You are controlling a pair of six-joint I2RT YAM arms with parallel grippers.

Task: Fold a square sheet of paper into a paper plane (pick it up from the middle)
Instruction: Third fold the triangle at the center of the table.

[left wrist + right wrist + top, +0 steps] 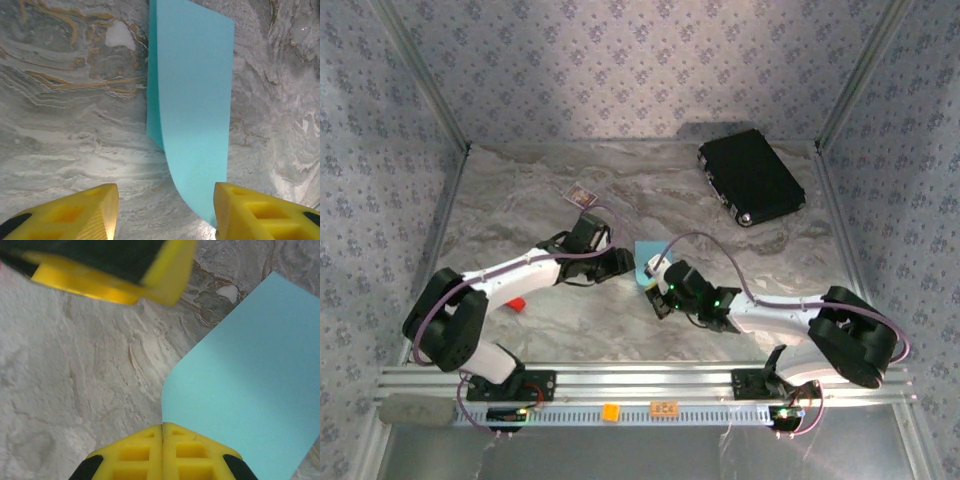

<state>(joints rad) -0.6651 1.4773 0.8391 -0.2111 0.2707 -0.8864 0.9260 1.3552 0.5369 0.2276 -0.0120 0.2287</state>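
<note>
Step in hand, as I read it: early handling and fold setup, nothing dart-shaped yet. The square sheet of thin light-blue paper [192, 100] sits mid-table on the grey marbled table surface [65, 125], between the two wrists. It's partly lifted, with the near end curling up off the table toward the left wrist camera. The right gripper [162, 432] has its yellow fingers pressed flat together, and the sheet's edge comes straight out from the tips, so I judge it's pinching the paper at the rim rather than the middle. The left gripper [165, 205] is spread, with the paper's curled end running up between the fingers, close to one and gripped by neither. There's a darker band along one long edge of the sheet in the left wrist view; it could be a fold or just an upturned edge, can't tell. The glossy black rectangular case [752, 177] and the small dark card with pale border [579, 194] lie well apart at the far side, not involved. The next move probably needs the left claw to close on the free end, or press it flat, while the right keeps its pinch. Then bring edge to edge squarely. The risk is the thin sheet buckling or slipping askew.
</note>
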